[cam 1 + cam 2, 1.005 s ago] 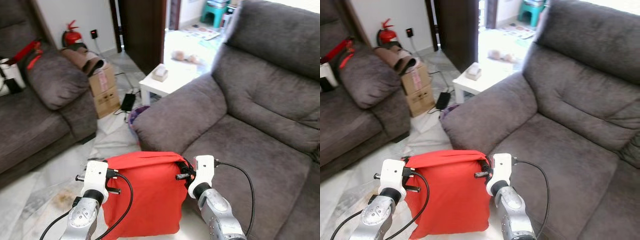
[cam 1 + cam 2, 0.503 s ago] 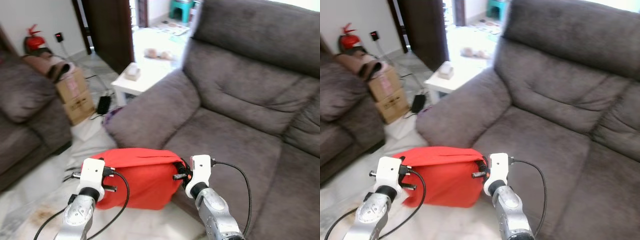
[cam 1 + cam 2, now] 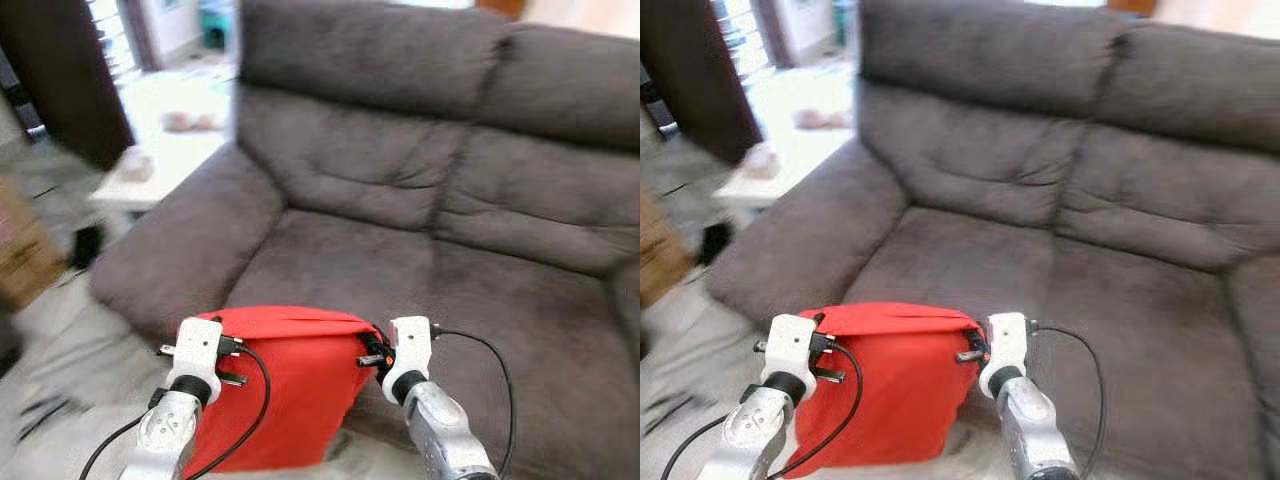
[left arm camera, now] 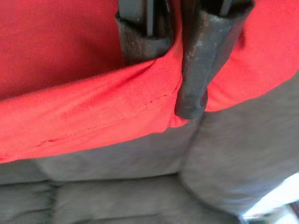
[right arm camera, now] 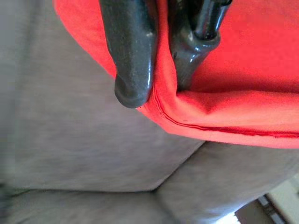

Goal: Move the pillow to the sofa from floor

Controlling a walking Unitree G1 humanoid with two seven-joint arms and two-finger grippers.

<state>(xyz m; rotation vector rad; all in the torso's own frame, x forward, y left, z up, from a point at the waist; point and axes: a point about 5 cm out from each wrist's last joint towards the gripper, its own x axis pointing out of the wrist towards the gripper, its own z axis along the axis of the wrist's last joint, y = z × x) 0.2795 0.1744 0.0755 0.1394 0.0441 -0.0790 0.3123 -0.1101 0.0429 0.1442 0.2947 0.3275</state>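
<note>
A red pillow [image 3: 285,385] hangs between my two arms in front of the dark grey sofa [image 3: 400,250]. My left gripper [image 3: 232,348] is shut on the pillow's upper left corner. Its black fingers [image 4: 194,60] pinch the red seam in the left wrist view. On the upper right corner my right gripper [image 3: 372,352] is shut too, with its fingers [image 5: 131,51] clamped over the red edge. The pillow's top edge sits about level with the front of the sofa seat [image 3: 340,275], and its lower part hangs down before the seat front.
The sofa's left armrest [image 3: 185,245] lies left of the pillow. A white side table [image 3: 130,175] stands beyond that armrest, by a dark door [image 3: 55,80]. A cardboard box [image 3: 25,255] sits blurred at the far left on the pale floor [image 3: 60,400].
The camera has swung right, so the sofa now faces me squarely and the other couch and boxes have mostly left the picture. Both grippers still hold the pillow as before.
</note>
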